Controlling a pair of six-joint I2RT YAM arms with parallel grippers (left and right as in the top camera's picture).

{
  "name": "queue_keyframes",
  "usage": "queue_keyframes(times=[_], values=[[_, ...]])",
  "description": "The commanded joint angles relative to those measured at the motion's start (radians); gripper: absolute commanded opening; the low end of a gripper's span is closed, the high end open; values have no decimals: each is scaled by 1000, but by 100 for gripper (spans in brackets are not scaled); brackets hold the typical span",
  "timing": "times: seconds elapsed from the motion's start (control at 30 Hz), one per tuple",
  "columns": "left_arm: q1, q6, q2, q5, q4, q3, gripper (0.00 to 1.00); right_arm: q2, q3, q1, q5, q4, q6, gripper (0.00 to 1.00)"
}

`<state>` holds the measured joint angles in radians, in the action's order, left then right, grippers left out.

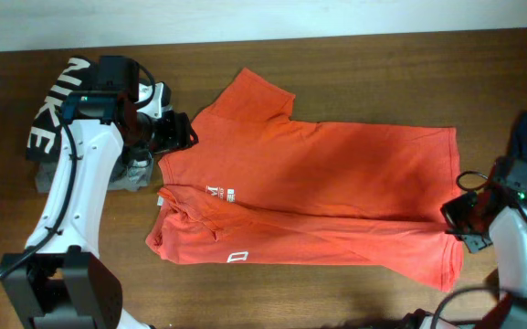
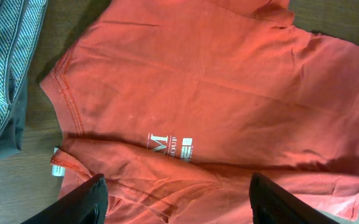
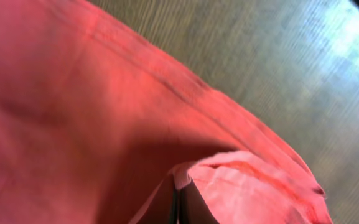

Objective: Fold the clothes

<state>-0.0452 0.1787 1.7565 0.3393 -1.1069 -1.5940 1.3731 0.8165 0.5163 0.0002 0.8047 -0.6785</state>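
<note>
Where the overhead camera looks down on the wooden table (image 1: 382,73), the red-orange T-shirt (image 1: 336,183) lies flat across the middle. Its long axis runs side to side in the picture, with the collar toward the left arm, the hem toward the right arm and one sleeve (image 1: 254,96) jutting toward the far edge. Its near long edge is folded over. The left gripper (image 1: 179,132) is at the collar-end shoulder, near a black NIKE garment (image 1: 53,110). The right gripper (image 1: 459,219) sits partway along the hem.

From the left wrist, the shirt fills the frame, showing white lettering (image 2: 170,146) and the neck tag (image 2: 58,169). The fingers (image 2: 92,202) stand spread wide, grasping nothing.

From the right wrist, the fingers are clenched on a fold of the hem (image 3: 247,180), with bare wood beyond.
</note>
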Motion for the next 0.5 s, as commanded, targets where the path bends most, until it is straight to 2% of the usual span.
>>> queue_keyframes(times=[0.0,0.2,0.4,0.47], values=[[2,-17,-26,13,0,-13,72,64,-1,1,19,-65,-7,4],[2,-17,-26,13,5,-13,72,86,0,1,-52,-213,63,4],[2,-17,-26,13,13,-13,73,87,1,1,-71,-233,73,5],[2,-17,-26,13,14,-13,73,87,1,1,-70,-225,74,22]])
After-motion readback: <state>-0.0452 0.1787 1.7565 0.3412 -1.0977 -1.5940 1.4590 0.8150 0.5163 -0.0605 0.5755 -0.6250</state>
